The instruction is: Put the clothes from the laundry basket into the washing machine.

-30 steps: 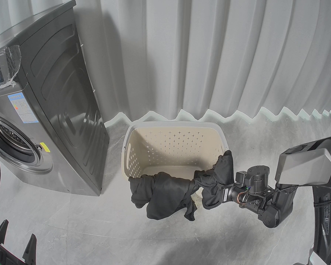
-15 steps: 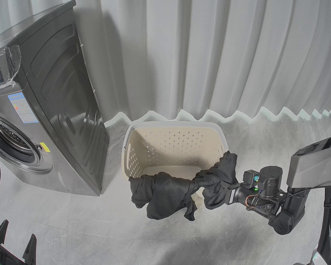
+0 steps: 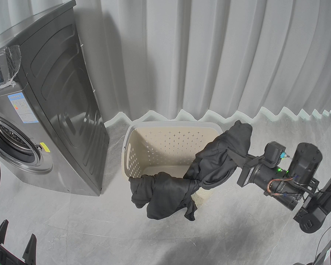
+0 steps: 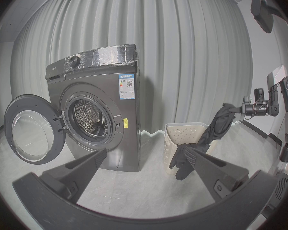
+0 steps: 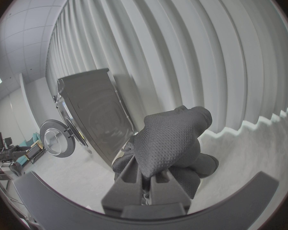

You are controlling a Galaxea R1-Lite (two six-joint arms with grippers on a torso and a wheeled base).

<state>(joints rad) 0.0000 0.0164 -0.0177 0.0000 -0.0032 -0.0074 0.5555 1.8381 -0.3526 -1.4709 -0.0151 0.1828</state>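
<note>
A dark grey garment (image 3: pixel 165 194) hangs over the front rim of the cream laundry basket (image 3: pixel 173 124). Its other end is lifted up and to the right, above the basket's right corner. My right gripper (image 3: pixel 242 155) is shut on that raised end; in the right wrist view the cloth (image 5: pixel 172 138) bunches over the shut gripper (image 5: pixel 146 176). The grey washing machine (image 3: pixel 51 92) stands left of the basket, with its round door (image 4: pixel 32 130) swung open and the drum (image 4: pixel 89 117) showing. My left gripper (image 3: pixel 14 240) is low at the near left, open with nothing in it.
A white pleated curtain (image 3: pixel 209 48) closes off the back, just behind the basket. Bare grey floor (image 3: pixel 99 218) lies between the basket, the machine and my left gripper (image 4: pixel 144 151). The open door juts out to the machine's left.
My right gripper has risen and drawn back to the right with the garment's end. The cloth now stretches up from the basket rim; the part draped over the front has stayed put.
</note>
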